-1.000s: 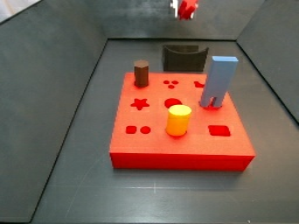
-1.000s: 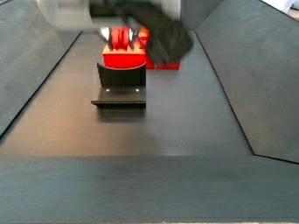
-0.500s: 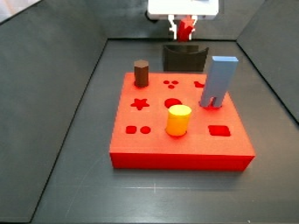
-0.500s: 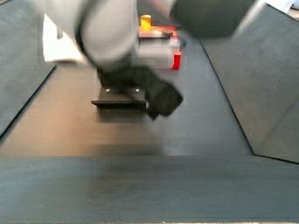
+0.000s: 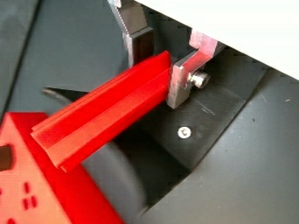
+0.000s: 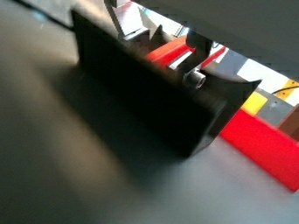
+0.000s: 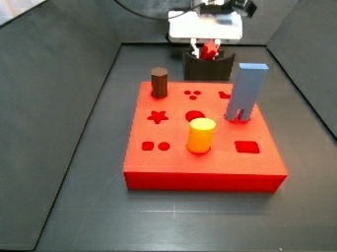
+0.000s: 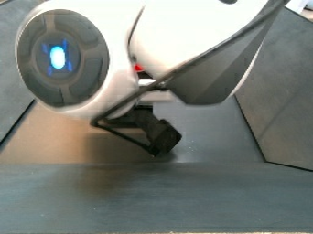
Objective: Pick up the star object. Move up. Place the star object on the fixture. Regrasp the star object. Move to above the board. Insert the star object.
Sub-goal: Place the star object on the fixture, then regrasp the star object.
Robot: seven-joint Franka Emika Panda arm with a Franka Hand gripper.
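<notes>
The gripper (image 5: 163, 63) stood low over the fixture (image 7: 207, 67) at the far end of the floor, behind the board (image 7: 204, 148), and was closed on the star (image 5: 107, 109), whose far end was clamped between the two silver fingers (image 5: 187, 74). In that wrist view the peg's long axis ran away from the fingers, crosswise to them rather than along them, and its free end reached out over a corner of the board (image 5: 35, 192). In a side view only a short red piece of the star (image 7: 207, 48) showed below the gripper (image 7: 206, 45), directly above the fixture's top edge. The coming placement appeared to turn on this alignment: the peg lay just above the notch, and whether it already touched the fixture could not be told. In a wrist view the fixture (image 6: 152, 105) filled the foreground, blurred, with the star (image 6: 176, 54) glimpsed behind its upper edge. In a side view the arm (image 8: 134, 55) blocked nearly everything; only part of the fixture (image 8: 153, 132) showed beneath it, and the board was hidden.
</notes>
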